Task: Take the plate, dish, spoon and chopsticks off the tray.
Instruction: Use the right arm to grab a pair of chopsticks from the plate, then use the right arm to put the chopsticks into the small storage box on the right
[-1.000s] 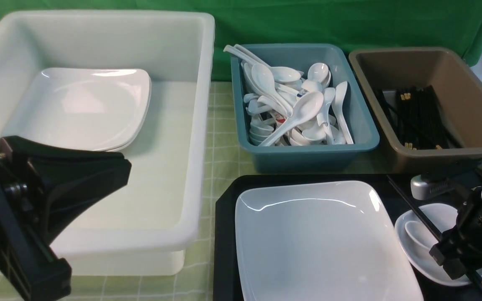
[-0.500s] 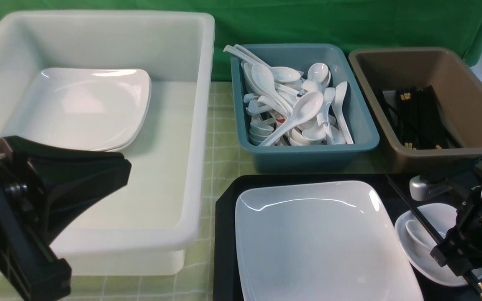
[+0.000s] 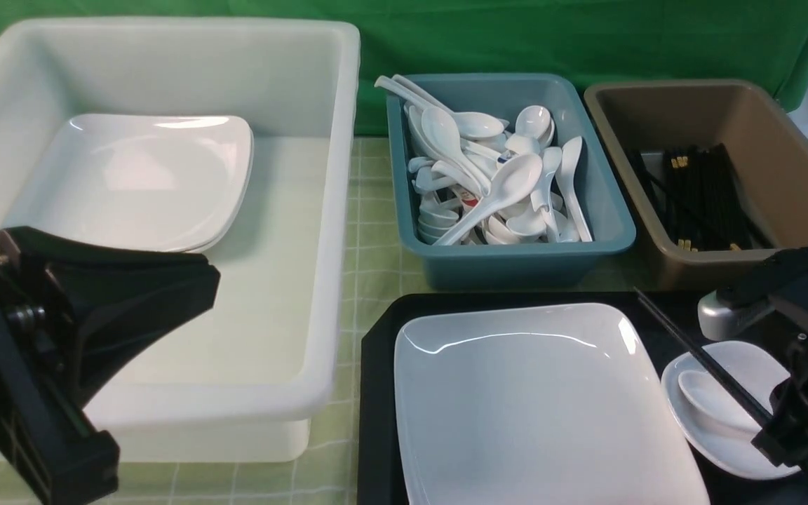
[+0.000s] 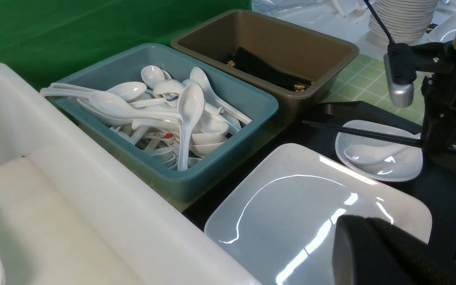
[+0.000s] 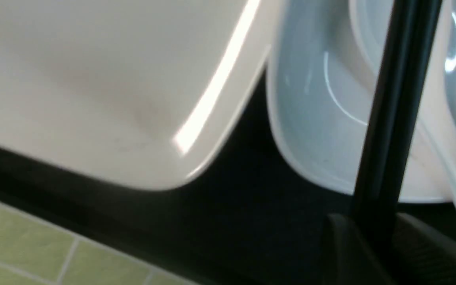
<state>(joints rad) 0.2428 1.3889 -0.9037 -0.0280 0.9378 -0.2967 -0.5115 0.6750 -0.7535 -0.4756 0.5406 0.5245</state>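
The black tray (image 3: 376, 365) holds the large white plate (image 3: 537, 400) and, to its right, the small dish (image 3: 734, 438) with the spoon (image 3: 709, 401) lying in it. My right gripper (image 3: 790, 440) is shut on the black chopsticks (image 3: 698, 354), which slant over the dish with their gold caps behind the fingers. In the right wrist view the chopsticks (image 5: 394, 118) run up from between the fingers over the dish (image 5: 319, 118), beside the plate (image 5: 113, 79). My left gripper (image 3: 209, 279) is shut and empty, over the white tub's near side; in its wrist view (image 4: 350, 229) it points at the plate (image 4: 291, 209).
A white tub (image 3: 334, 210) with stacked plates stands at left. A teal tub (image 3: 516, 263) of spoons and a brown tub (image 3: 719, 270) of chopsticks stand behind the tray. A stack of dishes (image 4: 404, 16) sits far right. A green checked cloth covers the table.
My right gripper has moved right and a little back toward me with the chopsticks. Their far tip has slid left and risen. More of the spoon shows. The left arm is still.
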